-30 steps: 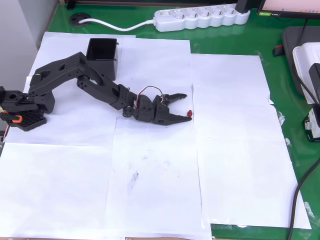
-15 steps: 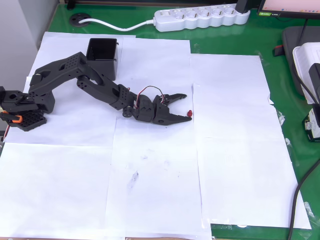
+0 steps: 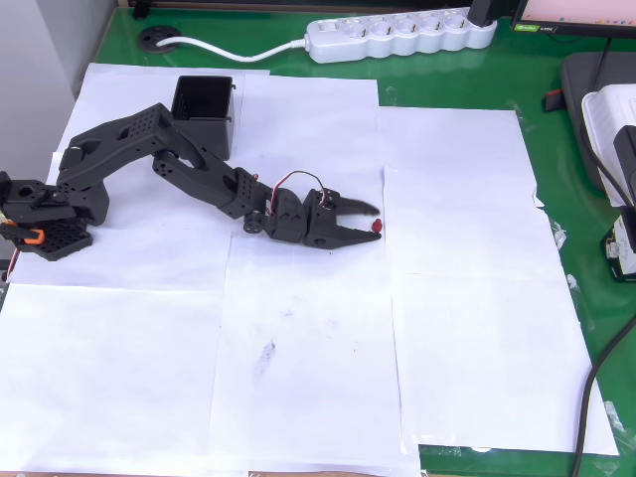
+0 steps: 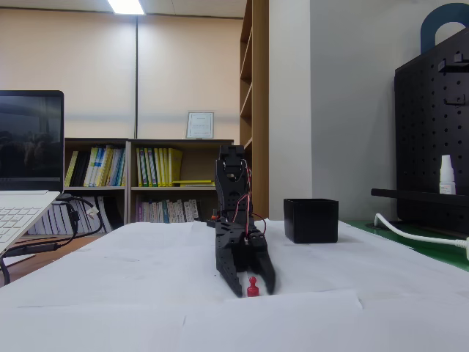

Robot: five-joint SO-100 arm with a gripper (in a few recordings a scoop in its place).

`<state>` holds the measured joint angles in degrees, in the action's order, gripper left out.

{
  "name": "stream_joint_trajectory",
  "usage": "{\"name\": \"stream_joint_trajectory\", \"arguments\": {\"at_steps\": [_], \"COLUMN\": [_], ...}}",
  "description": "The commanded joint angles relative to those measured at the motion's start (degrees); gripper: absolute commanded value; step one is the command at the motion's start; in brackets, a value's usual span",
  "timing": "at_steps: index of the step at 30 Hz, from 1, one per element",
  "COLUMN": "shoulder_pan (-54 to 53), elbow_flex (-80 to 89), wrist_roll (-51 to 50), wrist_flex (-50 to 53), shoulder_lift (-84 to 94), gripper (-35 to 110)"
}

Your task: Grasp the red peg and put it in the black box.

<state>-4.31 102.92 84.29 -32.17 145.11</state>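
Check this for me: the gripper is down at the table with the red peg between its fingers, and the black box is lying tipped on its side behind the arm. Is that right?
Not quite. The black box stands upright with its open top facing up, as the fixed view shows. The rest holds: the gripper is low at the table with the red peg between its fingers.

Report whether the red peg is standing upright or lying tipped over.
Upright. In the fixed view the red peg stands on the paper, round head on top, between the gripper fingers.
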Motion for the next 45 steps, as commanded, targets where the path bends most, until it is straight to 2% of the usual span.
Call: {"name": "stream_joint_trajectory", "arguments": {"at_steps": [1,12,20,30,45], "shoulder_pan": [-1.14,-1.05,1.76,7.29,25.66], "elbow_flex": [1.93,2.55,3.43,12.83,10.28], "wrist_roll": [-0.18,0.44,-2.29,-9.67,-24.26], "wrist_flex": [-0.26,0.00,8.96,37.88,87.36], "shoulder_lift": [0.70,-0.79,-16.17,-38.06,-74.53], "gripper": [0,0,0,0,0]}}
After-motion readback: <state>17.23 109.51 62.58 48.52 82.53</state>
